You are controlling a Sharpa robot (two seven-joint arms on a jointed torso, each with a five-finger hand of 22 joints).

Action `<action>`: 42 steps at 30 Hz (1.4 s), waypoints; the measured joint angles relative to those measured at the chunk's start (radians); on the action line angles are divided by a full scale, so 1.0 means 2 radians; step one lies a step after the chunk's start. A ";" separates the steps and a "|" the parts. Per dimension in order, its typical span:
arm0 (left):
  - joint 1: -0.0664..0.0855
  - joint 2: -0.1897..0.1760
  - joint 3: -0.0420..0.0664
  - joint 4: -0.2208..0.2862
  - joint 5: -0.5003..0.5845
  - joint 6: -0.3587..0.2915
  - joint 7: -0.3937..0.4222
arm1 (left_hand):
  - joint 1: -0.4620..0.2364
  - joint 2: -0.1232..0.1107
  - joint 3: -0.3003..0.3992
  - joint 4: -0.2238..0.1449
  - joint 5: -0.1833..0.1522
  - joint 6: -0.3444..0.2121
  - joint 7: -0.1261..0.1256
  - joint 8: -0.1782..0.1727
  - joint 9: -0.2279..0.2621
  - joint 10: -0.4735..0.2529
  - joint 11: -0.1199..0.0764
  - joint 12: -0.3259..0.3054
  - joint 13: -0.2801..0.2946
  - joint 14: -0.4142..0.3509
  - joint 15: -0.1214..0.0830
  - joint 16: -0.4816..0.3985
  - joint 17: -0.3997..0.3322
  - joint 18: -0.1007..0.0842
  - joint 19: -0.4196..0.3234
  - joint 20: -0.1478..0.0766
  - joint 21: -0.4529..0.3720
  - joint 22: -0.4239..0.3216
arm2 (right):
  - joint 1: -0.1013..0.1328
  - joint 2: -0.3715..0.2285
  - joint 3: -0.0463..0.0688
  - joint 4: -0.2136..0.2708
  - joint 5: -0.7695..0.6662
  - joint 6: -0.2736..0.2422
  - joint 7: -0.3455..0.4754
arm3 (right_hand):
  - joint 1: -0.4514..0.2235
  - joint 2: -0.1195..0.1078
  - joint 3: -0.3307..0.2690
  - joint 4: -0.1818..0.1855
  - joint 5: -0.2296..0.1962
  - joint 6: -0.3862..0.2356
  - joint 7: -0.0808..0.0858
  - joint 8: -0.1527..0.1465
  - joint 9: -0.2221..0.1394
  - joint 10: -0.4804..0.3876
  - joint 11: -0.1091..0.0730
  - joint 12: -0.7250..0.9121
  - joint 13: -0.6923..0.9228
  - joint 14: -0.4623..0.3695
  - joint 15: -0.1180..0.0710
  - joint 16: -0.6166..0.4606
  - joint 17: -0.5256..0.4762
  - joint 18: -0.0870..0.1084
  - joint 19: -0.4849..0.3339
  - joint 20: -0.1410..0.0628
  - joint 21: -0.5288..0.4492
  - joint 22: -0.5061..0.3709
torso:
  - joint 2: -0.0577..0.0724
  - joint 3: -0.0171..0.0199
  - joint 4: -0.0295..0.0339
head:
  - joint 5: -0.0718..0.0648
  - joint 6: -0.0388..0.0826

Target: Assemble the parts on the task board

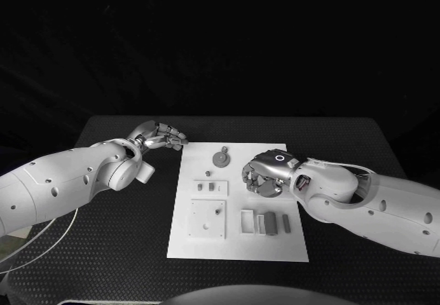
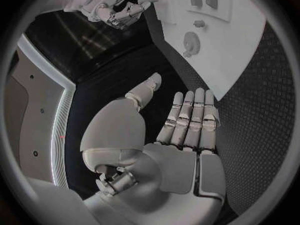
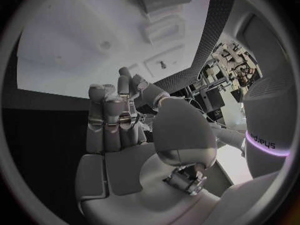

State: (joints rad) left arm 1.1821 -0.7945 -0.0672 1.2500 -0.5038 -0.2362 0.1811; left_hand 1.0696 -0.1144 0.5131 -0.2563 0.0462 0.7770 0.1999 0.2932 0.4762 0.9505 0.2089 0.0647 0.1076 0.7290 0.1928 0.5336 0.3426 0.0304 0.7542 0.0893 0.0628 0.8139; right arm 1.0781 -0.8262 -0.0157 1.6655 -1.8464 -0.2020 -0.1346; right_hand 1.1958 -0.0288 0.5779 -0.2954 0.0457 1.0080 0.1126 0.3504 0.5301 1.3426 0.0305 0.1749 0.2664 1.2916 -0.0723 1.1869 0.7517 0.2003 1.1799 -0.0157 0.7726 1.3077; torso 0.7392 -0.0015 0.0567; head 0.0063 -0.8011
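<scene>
My left hand (image 1: 161,136) is over the black counter (image 1: 110,254), just beside the far left corner of the task board (image 1: 236,248). In its wrist view the fingers (image 2: 190,120) are straight and side by side, the thumb is apart from them, and nothing is in the palm, so I read this hand as empty and open.

My right hand (image 1: 264,173) hovers over the right part of the board, near its far half. From the head view its fingers look curled downward. In its own wrist view the fingers (image 3: 111,120) are bent in toward the thumb, but I cannot tell if a small piece is between them or not.

On the board I see the parts: a round part with a tab (image 1: 221,156) near the far edge, 2 small blocks (image 1: 207,187) in the middle, a square plate (image 1: 207,218) on the near left, and two open frames and two bars (image 1: 266,222) lying flat on the near right, just below my right hand.
</scene>
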 measured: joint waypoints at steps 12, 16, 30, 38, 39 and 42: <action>0.000 0.007 0.000 -0.003 0.000 0.000 0.000 | 0.000 0.000 0.000 0.000 0.000 0.000 0.000 0.000 0.000 0.000 0.000 0.000 0.000 0.000 0.000 0.000 0.000 0.000 -0.002 0.002 0.000 0.000 | 0.004 0.076 -0.010 0.010 0.028 0.004 0.007 | 0.000 0.000 0.000 0.000 0.000 0.000 0.000 0.000 0.000 0.000 0.000 0.000 0.000 0.000 0.000 0.000 0.000 0.000 0.001 0.001 0.000 0.000 | 0.000 0.0003 -0.0001 | 0.000 0.002; 0.000 0.010 0.000 -0.003 0.000 0.000 0.000 | 0.000 0.000 0.001 0.001 0.000 0.000 0.000 0.000 0.000 0.000 0.000 0.000 -0.001 0.000 0.000 -0.002 0.000 0.000 -0.002 0.002 0.000 0.000 | -0.007 0.102 -0.018 -0.001 0.034 0.008 0.012 | 0.000 0.000 -0.001 -0.001 0.000 0.000 0.000 0.000 0.000 0.000 0.000 0.000 0.001 0.000 0.000 0.000 0.000 0.000 0.001 0.001 0.000 0.000 | 0.000 0.0003 0.0008 | 0.000 0.002; 0.000 0.008 0.000 -0.002 0.001 0.000 0.000 | 0.000 0.000 0.001 0.001 0.000 0.000 0.000 0.000 0.000 0.000 0.000 0.000 -0.001 0.000 0.000 -0.002 0.000 0.000 -0.002 0.002 0.000 -0.001 | -0.026 0.140 -0.045 -0.034 0.024 0.018 0.022 | 0.000 0.000 -0.001 -0.001 0.000 0.000 0.000 0.000 0.000 -0.001 -0.001 0.000 0.003 -0.001 0.000 0.000 0.000 0.000 0.000 0.001 0.000 0.000 | 0.001 -0.0013 0.0024 | 0.017 -0.005; 0.000 0.007 0.000 -0.002 0.001 0.000 0.000 | 0.000 0.000 0.001 0.001 0.000 0.000 0.000 0.000 0.000 0.000 0.000 0.000 -0.001 -0.001 0.001 -0.002 0.001 0.000 -0.002 0.002 0.000 -0.001 | -0.030 0.142 -0.049 -0.040 0.012 0.020 0.023 | 0.000 0.000 -0.001 -0.001 -0.002 0.000 0.001 0.000 0.000 -0.002 -0.002 0.000 0.003 -0.001 0.000 0.000 0.000 0.000 0.002 0.000 0.000 0.000 | 0.000 -0.0010 0.0013 | 0.022 -0.007; 0.000 0.007 0.000 -0.002 0.001 0.000 0.000 | 0.000 0.000 0.001 0.001 0.000 0.000 0.000 0.000 0.000 0.000 0.000 0.000 -0.001 -0.001 0.001 -0.002 0.001 0.000 -0.002 0.002 0.000 -0.001 | -0.030 0.142 -0.049 -0.040 0.011 0.020 0.023 | 0.000 0.000 -0.001 -0.001 -0.002 0.000 0.001 0.000 0.000 -0.002 -0.002 0.000 0.003 -0.001 0.000 0.000 0.000 0.000 0.002 0.000 0.000 0.000 | 0.000 -0.0010 0.0012 | 0.022 -0.007; 0.000 0.008 0.000 -0.002 0.001 0.000 0.000 | 0.000 0.000 0.001 0.001 0.000 0.000 0.000 0.000 0.000 0.000 0.000 0.000 -0.001 -0.001 0.001 -0.002 0.001 0.000 -0.002 0.002 0.000 -0.001 | -0.031 0.143 -0.049 -0.043 0.008 0.020 0.023 | 0.000 0.000 -0.001 -0.001 -0.002 0.000 0.001 0.000 0.000 -0.002 -0.002 0.001 0.004 -0.001 0.000 0.000 0.000 0.000 0.002 0.000 0.000 0.000 | 0.000 -0.0007 0.0010 | 0.023 -0.008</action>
State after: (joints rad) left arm 1.1825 -0.7794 -0.0671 1.2453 -0.5018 -0.2364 0.1801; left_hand 1.0696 -0.1144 0.5152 -0.2542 0.0462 0.7770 0.1999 0.2932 0.4754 0.9505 0.2089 0.0647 0.1047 0.7263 0.1954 0.5297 0.3442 0.0305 0.7506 0.0929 0.0629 0.8111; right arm 1.0159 -0.5397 -0.1143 1.5804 -1.8313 -0.1615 -0.0882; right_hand 1.1955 -0.0294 0.5751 -0.2981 0.0424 1.0072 0.1143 0.3503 0.5302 1.3385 0.0266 0.1761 0.2736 1.2898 -0.0733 1.1868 0.7521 0.2006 1.1830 -0.0160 0.7725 1.3077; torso 0.7399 -0.0029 0.0586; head 0.0525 -0.8166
